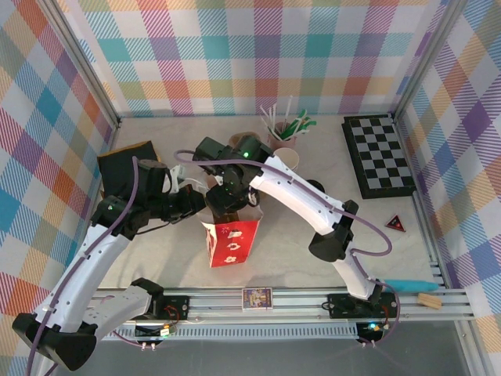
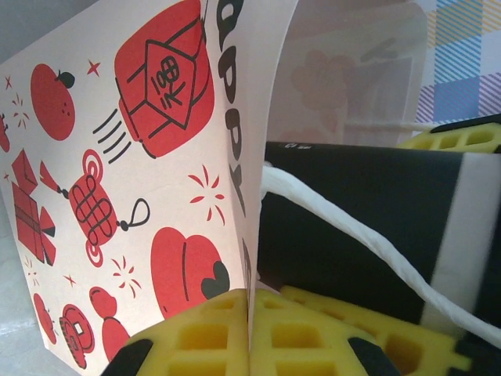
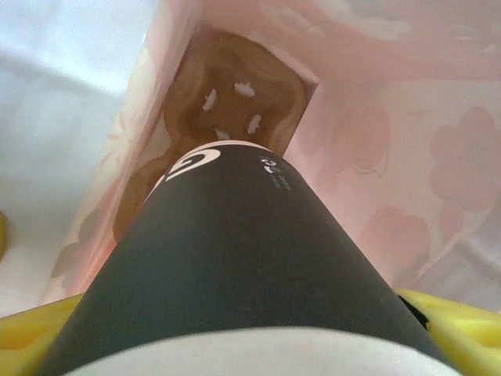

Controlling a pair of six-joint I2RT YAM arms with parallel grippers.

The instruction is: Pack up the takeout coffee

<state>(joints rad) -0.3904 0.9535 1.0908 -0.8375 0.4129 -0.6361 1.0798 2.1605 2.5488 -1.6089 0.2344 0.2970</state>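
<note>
Two grippers meet at a red-and-white printed paper bag (image 1: 232, 241) that stands upright near the middle of the table (image 1: 290, 262).

Left gripper (image 1: 199, 205): closed flat on the bag's upper edge. In the left wrist view its yellow pads (image 2: 196, 341) pinch a single printed wall between them.

Right gripper (image 1: 229, 194): clamped around the takeout coffee (image 3: 235, 266). Its jaws are set wide to span the cup, with a yellow finger (image 3: 462, 329) on each side of the dark band.

Takeout coffee: within the mouth of the bag, between the pink-tinted inner walls. It is above a brown moulded cup carrier (image 3: 227, 102) that lies at the bottom of the bag. Whether cup and carrier touch cannot be told. In the left wrist view the cup's dark band and a white strip lie just behind the pinched wall. The bag's white twine handle (image 2: 368, 239) crosses in front of them.

Behind the bag: a cup of straws (image 1: 283, 129) and, just in front of it, a pale paper cup (image 1: 286, 160).

Right rear: a checkerboard (image 1: 378, 154) lying flat on the table, well apart from the bag.
</note>
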